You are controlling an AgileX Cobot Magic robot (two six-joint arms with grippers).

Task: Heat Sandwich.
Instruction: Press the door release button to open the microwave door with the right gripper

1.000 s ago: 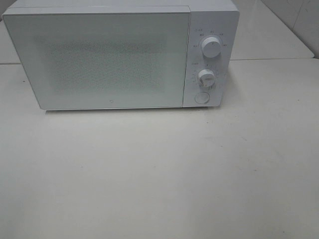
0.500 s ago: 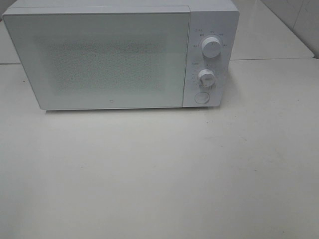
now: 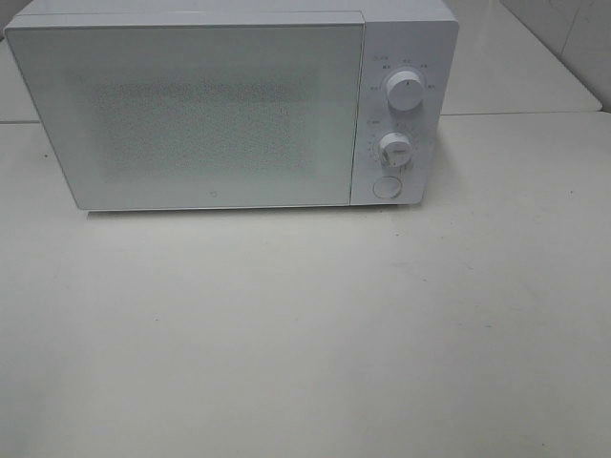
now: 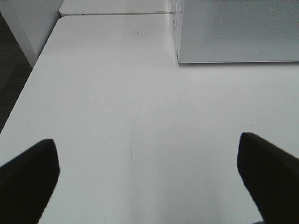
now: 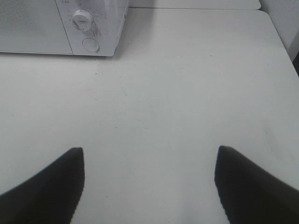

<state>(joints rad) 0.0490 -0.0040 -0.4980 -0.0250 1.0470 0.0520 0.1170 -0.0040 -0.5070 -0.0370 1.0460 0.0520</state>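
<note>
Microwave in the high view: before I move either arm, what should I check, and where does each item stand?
1. Microwave door shut flush: ok.
2. Sandwich located: cannot tell; it shows in no view, and the door's mesh hides the inside.
3. Left gripper open and empty above the table: ok.
4. Right gripper open and empty: ok.
5. Round button under the knobs unobstructed: ok.
6. Upper knob and lower knob settings: cannot tell, markings too small.
</note>
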